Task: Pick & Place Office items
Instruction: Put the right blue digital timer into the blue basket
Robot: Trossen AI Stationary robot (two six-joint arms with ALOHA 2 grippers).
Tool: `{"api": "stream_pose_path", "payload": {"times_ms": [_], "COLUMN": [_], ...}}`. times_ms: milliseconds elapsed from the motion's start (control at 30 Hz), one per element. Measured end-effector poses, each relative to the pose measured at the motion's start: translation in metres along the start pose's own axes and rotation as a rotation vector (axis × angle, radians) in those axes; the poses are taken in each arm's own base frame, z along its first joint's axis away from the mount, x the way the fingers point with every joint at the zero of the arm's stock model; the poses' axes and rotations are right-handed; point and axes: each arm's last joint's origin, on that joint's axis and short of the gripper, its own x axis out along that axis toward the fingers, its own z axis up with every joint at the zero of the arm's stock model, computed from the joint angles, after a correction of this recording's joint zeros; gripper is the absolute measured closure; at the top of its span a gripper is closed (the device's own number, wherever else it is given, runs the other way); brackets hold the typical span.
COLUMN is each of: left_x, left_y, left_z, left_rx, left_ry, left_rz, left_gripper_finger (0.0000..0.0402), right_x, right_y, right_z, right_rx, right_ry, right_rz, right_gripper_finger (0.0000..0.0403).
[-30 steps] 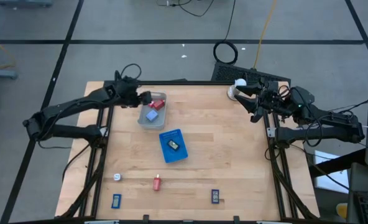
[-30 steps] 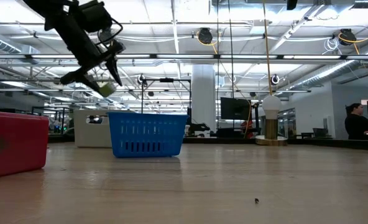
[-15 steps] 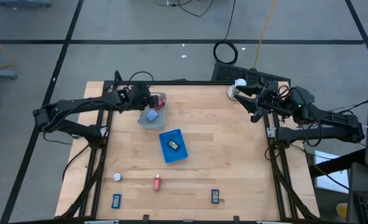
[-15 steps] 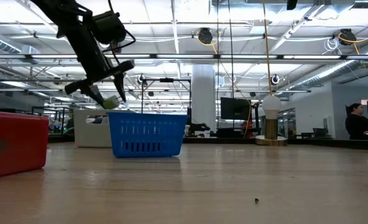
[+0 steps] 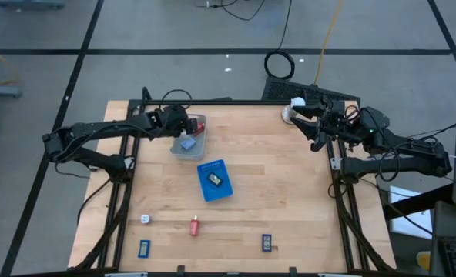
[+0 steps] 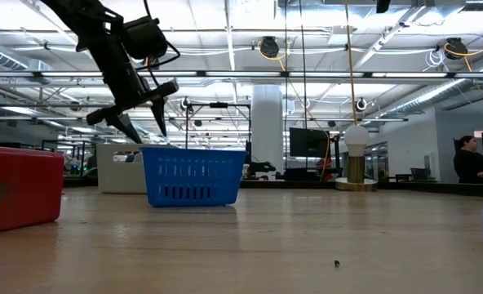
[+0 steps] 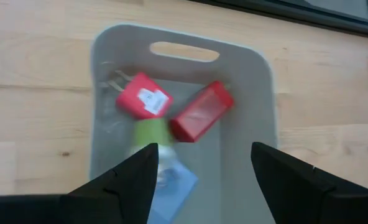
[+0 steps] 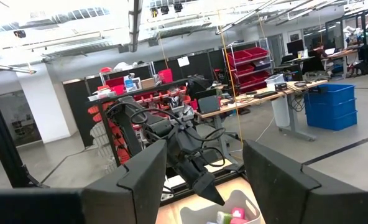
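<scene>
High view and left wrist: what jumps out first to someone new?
The left gripper hangs open over the grey tray at the table's far left, where two red pieces, a green piece and a pale blue piece lie together. A blue basket holding a dark item sits mid-table. The right gripper waits at the far right edge, beside the white knob.
</scene>
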Motion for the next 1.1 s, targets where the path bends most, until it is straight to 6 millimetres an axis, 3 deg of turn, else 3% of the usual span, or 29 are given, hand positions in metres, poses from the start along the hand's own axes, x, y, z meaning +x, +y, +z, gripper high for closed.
{"api": "stream_pose_path", "payload": {"times_ms": [167, 500, 733, 900, 1100], "left_x": [0.000, -0.005, -0.015, -0.032, -0.074], "left_y": [-0.007, -0.028, -0.046, -0.064, -0.076], "left_z": [0.002, 0.010, 0.009, 0.005, 0.000], "left_rx": [0.035, 0.047, 0.069, 0.163, 0.355], "left_ry": [0.022, -0.001, 0.078, 0.005, -0.185], "left_rz": [-0.102, -0.354, -0.621, -0.827, -1.042], "left_gripper_finger": [0.0153, 0.0127, 0.0145, 0.0152, 0.0147], "right_x": [0.000, 0.000, 0.000, 0.002, 0.008], "right_y": [0.000, 0.000, 0.000, 0.000, 0.002], "right_z": [0.000, 0.000, 0.000, -0.002, -0.007], "right_rx": [0.000, 0.001, 0.043, 0.088, 0.100], "right_ry": [0.000, 0.001, 0.001, 0.012, 0.058], "right_rz": [0.000, 0.004, 0.004, 0.006, 0.075], "right_gripper_finger": [0.0200, 0.0200, 0.0200, 0.0200, 0.0200]}}
